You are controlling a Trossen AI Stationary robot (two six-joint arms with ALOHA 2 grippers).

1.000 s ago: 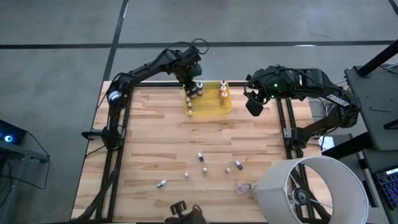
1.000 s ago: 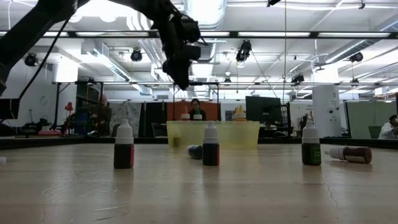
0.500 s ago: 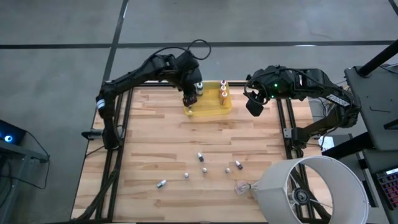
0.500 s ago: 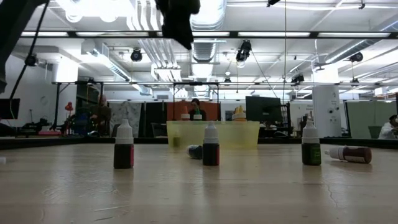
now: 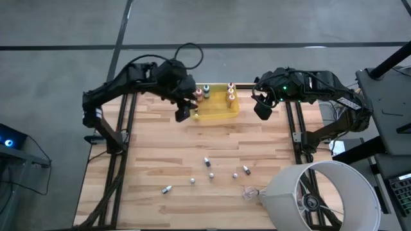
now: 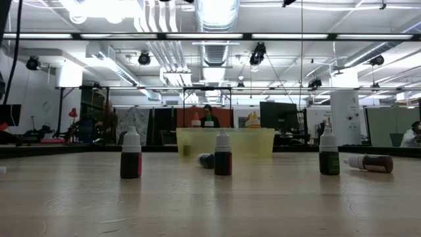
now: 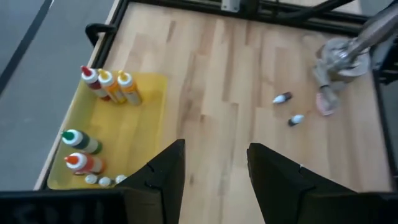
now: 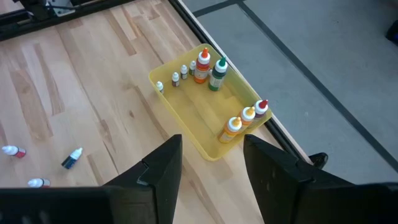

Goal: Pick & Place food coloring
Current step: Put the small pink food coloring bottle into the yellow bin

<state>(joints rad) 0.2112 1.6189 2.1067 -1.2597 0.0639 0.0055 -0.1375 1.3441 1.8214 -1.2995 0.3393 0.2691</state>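
My left tool [image 5: 183, 114] is spread, empty, beside the translucent yellow tray [image 5: 218, 114]. Between picks; next: reach the tiny loose bottles [image 5: 207, 162] on the wooden desk [image 5: 154, 147] well away.

One yellow tray [image 8: 205, 124] holds five bigger bottles [image 8: 217, 73] and four tiny food coloring bottles [image 8: 176, 78] in a row. Six more food coloring bottles [image 5: 209, 162] are on the wooden table [image 5: 154, 147] — some standing, some lying.
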